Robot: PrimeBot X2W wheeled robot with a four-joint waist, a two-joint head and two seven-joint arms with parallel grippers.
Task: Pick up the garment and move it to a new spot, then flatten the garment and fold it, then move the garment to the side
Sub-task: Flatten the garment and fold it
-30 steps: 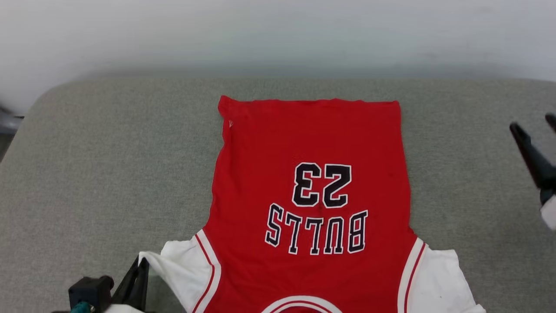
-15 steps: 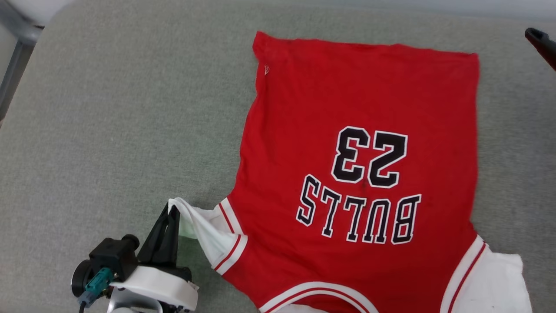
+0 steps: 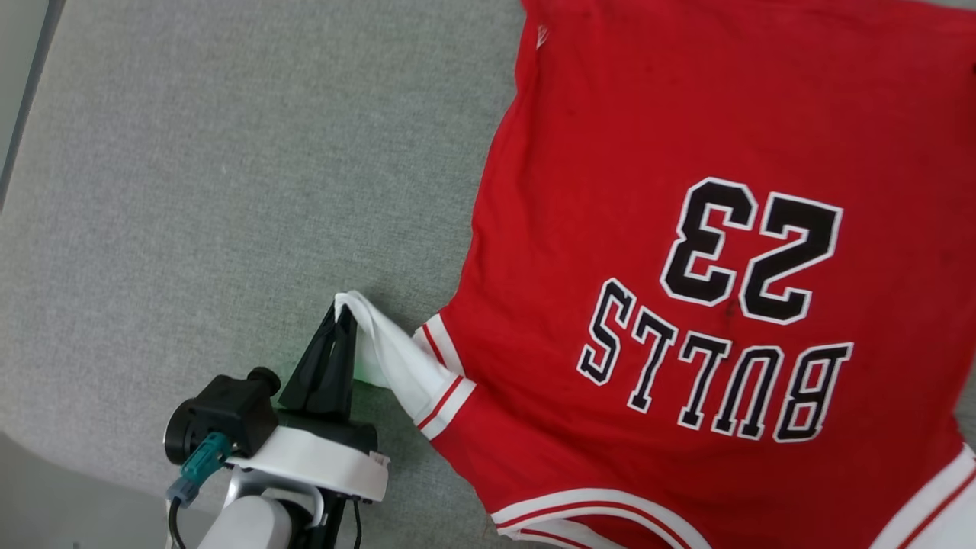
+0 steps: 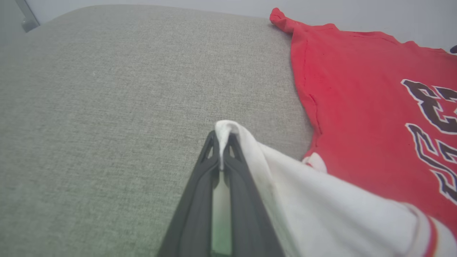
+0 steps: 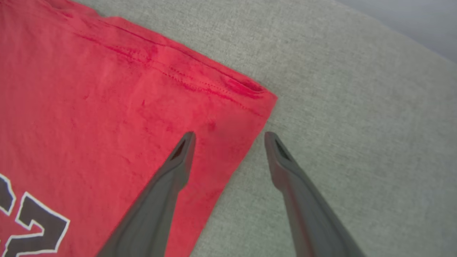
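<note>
The garment (image 3: 625, 191), a red jersey with black white-outlined "23" and "BULLS", lies spread flat on the grey cushion (image 3: 229, 152). My left gripper (image 3: 341, 310) is shut on the tip of its white sleeve (image 3: 396, 358), which is lifted a little off the cushion and bunched. The left wrist view shows the sleeve (image 4: 303, 200) pinched between the fingertips of the left gripper (image 4: 222, 137). My right gripper (image 5: 230, 137) is open, hovering over the garment's hem corner (image 5: 250, 96), one finger above red cloth, the other above the cushion (image 5: 357, 107).
The grey cushion stretches wide to the left of the garment. Its rounded left edge (image 3: 23, 99) borders a pale floor strip. A light wall (image 4: 321, 10) rises behind the cushion's far edge.
The head camera has tilted down and turned, so the garment sits further right and higher in view. The left gripper keeps its hold on the sleeve tip and has moved it sideways and slightly down.
</note>
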